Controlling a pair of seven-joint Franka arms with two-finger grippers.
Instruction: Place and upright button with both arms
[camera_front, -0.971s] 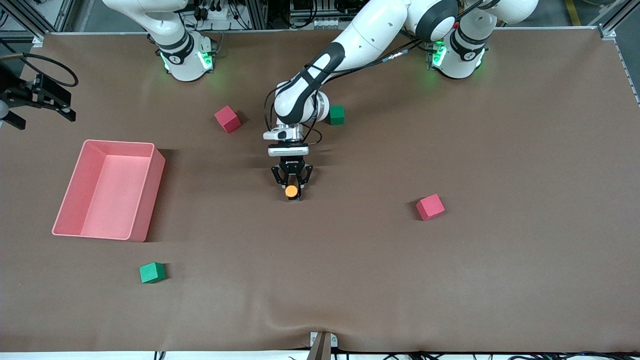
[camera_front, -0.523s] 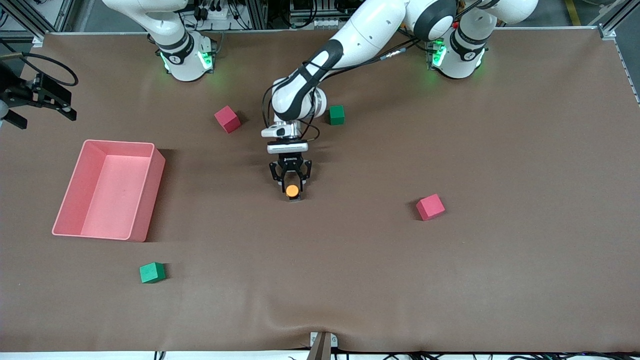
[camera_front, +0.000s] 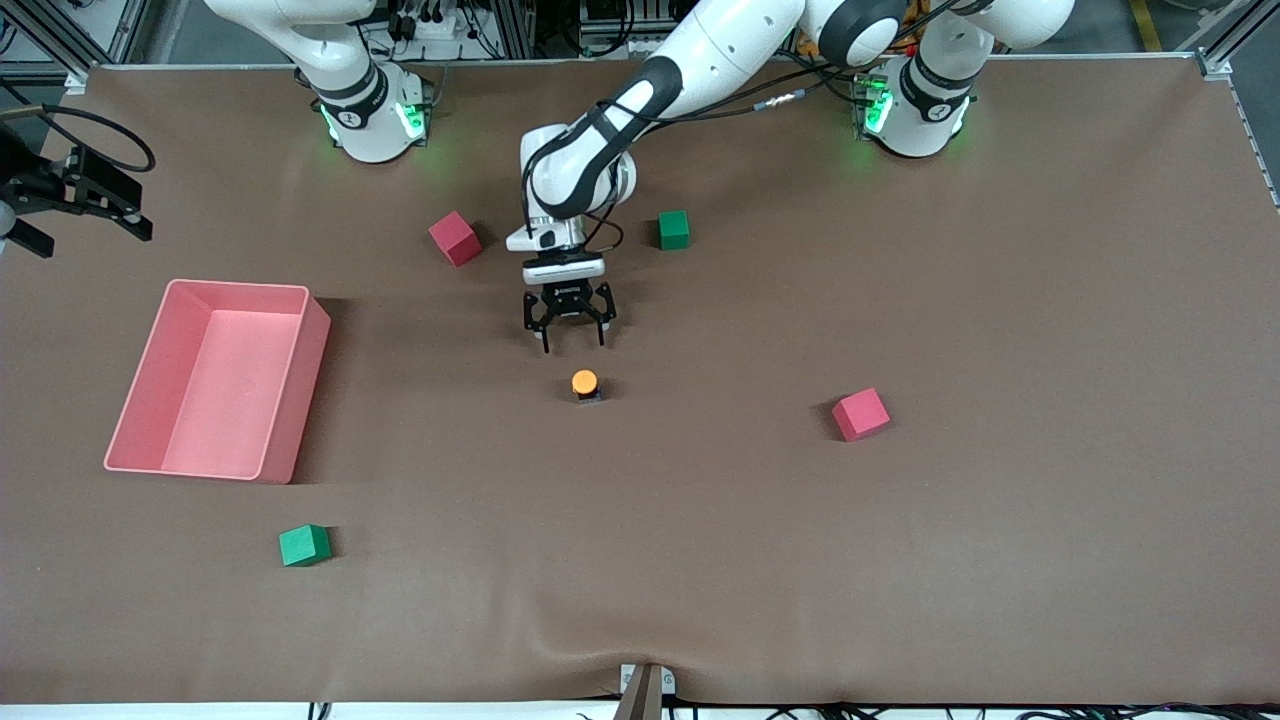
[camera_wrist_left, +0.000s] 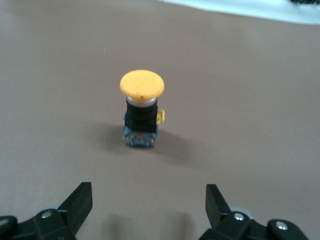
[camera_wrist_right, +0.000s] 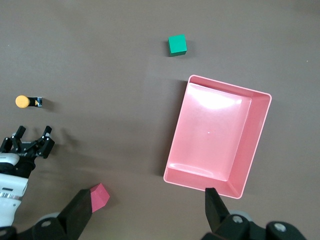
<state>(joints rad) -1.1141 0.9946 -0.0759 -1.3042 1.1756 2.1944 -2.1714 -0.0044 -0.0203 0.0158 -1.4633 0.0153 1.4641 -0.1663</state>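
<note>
The button (camera_front: 584, 383), with an orange cap on a black body, stands upright on the brown table near its middle. It stands free in the left wrist view (camera_wrist_left: 141, 107), cap on top. My left gripper (camera_front: 573, 338) is open and empty, apart from the button, on the side toward the robot bases; its fingertips (camera_wrist_left: 80, 202) frame the view, and the gripper (camera_wrist_left: 147, 210) holds nothing. My right gripper (camera_wrist_right: 147, 215) is open and empty, high over the pink bin's end of the table, and waits; it shows at the front view's edge (camera_front: 85, 235).
A pink bin (camera_front: 300, 400) sits toward the right arm's end. Red cubes (camera_front: 455, 238) (camera_front: 861, 414) and green cubes (camera_front: 674, 230) (camera_front: 304, 545) lie scattered around. The right wrist view shows the bin (camera_wrist_right: 255, 135), a green cube (camera_wrist_right: 177, 44) and the button (camera_wrist_right: 27, 101).
My left gripper was closed around the button; it has opened, let go and drawn back toward the bases. The button stays upright where it was. The right arm has not moved.
</note>
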